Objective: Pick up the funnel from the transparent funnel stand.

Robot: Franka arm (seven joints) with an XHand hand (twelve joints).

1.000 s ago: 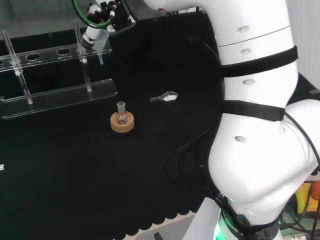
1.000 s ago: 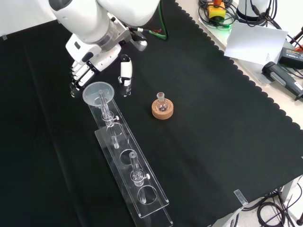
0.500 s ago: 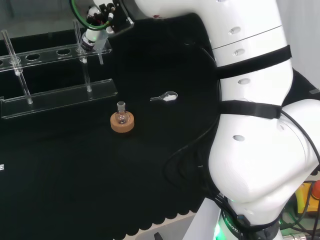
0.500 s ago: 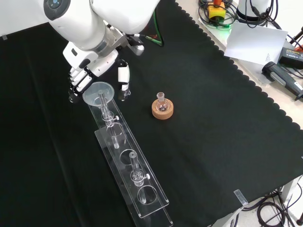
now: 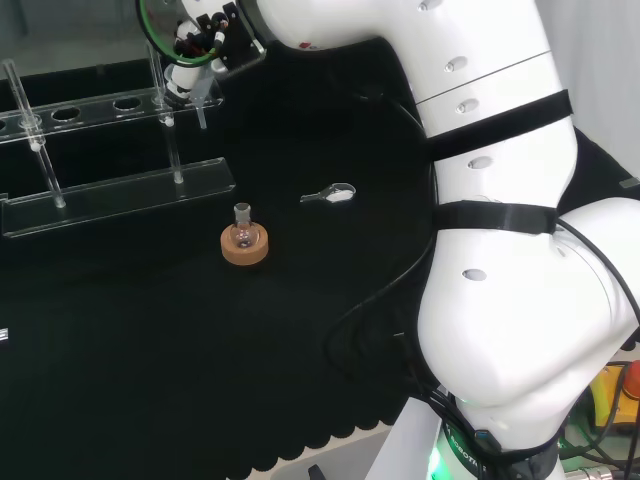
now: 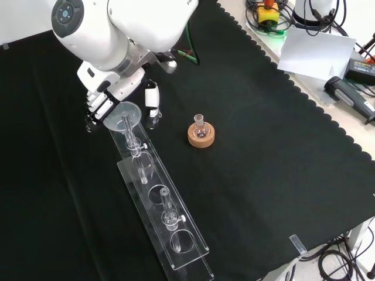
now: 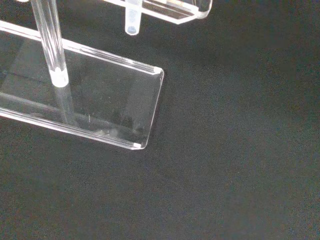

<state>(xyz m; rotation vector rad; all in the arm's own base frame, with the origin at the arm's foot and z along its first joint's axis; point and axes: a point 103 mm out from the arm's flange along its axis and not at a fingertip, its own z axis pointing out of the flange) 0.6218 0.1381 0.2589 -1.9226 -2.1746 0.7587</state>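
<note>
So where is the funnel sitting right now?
In the front view the funnel sits in the end hole of the transparent funnel stand, at its far end, with the hand right at its bowl.

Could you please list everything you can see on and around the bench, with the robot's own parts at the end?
Funnel: one, clear, seated in the end hole of the stand, front view.
Funnel stand: one, transparent, running down the cloth, front view.
Small flask: one, clear, upright in the ring.
Cork ring: one, tan, mid-cloth.
Scoop: one, pale, right of the flask, head view.
Cloth: one, black, covering the bench.
Arm: one, white.
Hand: one, black and white, fingers either side of the funnel, not closed on it.
</note>
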